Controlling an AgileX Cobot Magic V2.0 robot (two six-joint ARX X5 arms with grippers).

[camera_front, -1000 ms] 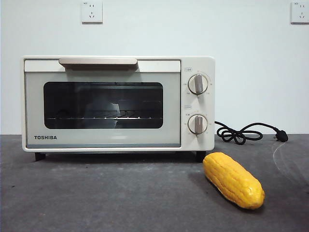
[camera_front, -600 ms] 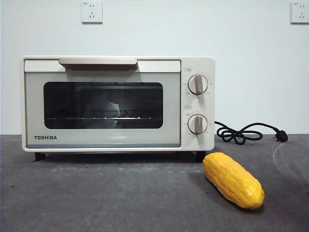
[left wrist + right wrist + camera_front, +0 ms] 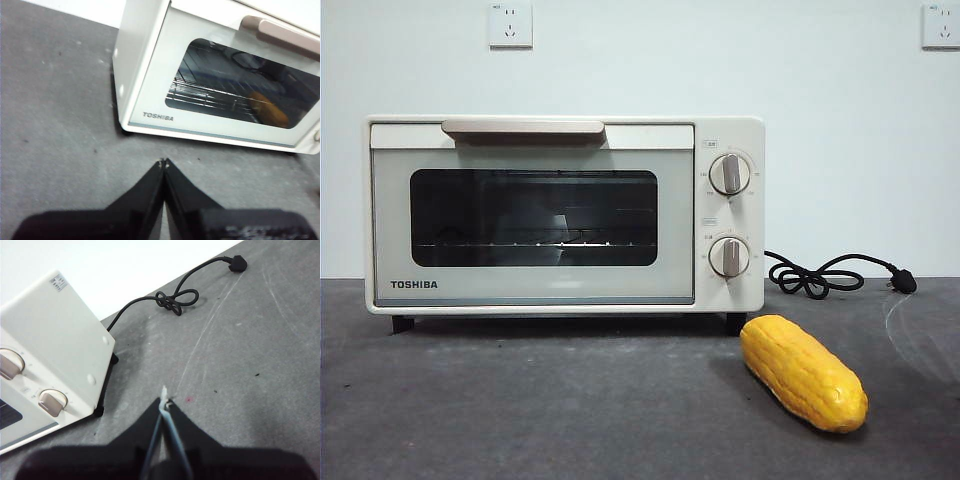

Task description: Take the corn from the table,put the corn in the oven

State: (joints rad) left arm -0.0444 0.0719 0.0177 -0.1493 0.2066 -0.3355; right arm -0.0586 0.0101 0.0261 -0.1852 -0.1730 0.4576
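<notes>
Corn: glossy yellow-orange corn cob [image 3: 804,372] lies on dark grey matte counter [image 3: 570,400], right of and nearer than cream-white toaster oven [image 3: 565,213].
Door: closed.
Left pincer [image 3: 163,162]: together, empty.
Right pincer [image 3: 165,401]: together, empty.

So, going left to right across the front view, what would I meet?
The oven, with its dark glass door then its two knobs, → the corn on the table → the black cord ending in its plug.
</notes>
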